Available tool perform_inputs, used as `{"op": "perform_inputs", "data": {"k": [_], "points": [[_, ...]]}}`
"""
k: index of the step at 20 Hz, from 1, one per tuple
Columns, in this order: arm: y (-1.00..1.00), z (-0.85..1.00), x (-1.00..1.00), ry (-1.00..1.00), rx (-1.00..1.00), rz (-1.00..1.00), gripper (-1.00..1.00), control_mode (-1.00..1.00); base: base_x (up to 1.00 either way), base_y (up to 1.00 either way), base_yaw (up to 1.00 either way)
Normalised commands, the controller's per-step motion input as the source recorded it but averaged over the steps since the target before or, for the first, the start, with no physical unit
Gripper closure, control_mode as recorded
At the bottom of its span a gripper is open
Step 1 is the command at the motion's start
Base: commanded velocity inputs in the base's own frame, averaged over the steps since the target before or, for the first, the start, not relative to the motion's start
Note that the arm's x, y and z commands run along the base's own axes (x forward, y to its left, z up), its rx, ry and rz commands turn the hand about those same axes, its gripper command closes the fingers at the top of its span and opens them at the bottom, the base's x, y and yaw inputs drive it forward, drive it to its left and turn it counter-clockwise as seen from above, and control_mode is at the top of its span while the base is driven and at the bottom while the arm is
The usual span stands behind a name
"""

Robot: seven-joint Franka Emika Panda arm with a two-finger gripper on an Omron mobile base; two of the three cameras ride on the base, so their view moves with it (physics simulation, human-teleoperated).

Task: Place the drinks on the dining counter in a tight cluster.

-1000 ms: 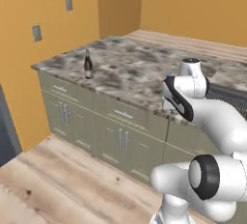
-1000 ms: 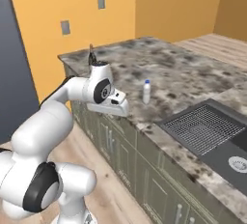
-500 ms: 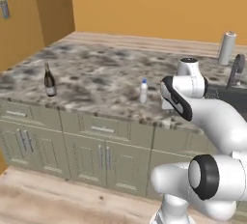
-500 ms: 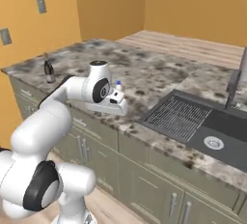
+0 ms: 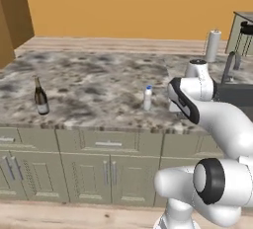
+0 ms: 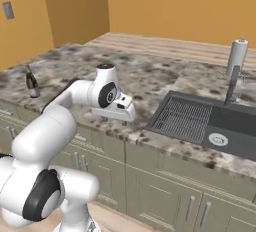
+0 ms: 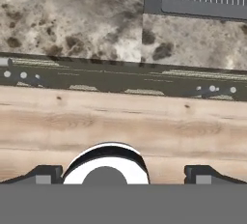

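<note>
Two drinks stand on the marbled kitchen counter point(image 5: 94, 82). The dark wine bottle point(image 5: 41, 96) point(image 6: 32, 82) is near the counter's left front. The small clear blue-capped water bottle point(image 5: 147, 98) stands mid-counter, just left of my hand. My gripper point(image 5: 179, 112) point(image 6: 114, 120) point(image 7: 123, 174) hangs just short of the counter's front edge and points down. It is open with nothing between its fingertips point(image 7: 48, 174). The hand view looks down on the counter edge, the cabinet fronts and the wood floor. At the far right, a grey panel with a dark stool may be the dining counter point(image 5: 241, 25).
A sink point(image 6: 210, 121) with a ribbed drainer and a faucet point(image 6: 231, 83) is set into the counter right of my hand. A paper towel roll point(image 5: 212, 45) point(image 6: 237, 56) stands behind it. Beige cabinet drawers point(image 5: 106, 146) run below. An orange wall backs the room.
The whole picture has shifted: the base has driven right along the counter, so the bottles lie further left and more of the sink has come into view. The gripper stays open.
</note>
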Motion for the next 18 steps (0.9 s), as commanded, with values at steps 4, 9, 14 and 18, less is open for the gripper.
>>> {"op": "perform_inputs", "data": {"k": [4,9,14,18], "points": [[0.0,0.0,0.0,0.0,0.0,0.0,-1.0,1.0,0.33,0.61,-0.31],[0.0,0.0,0.0,0.0,0.0,0.0,-1.0,1.0,0.38,0.46,-0.25],[0.0,0.0,0.0,0.0,0.0,0.0,-1.0,1.0,0.29,0.22,-0.08],[0.0,0.0,0.0,0.0,0.0,0.0,-1.0,1.0,0.23,0.1,0.0]]}}
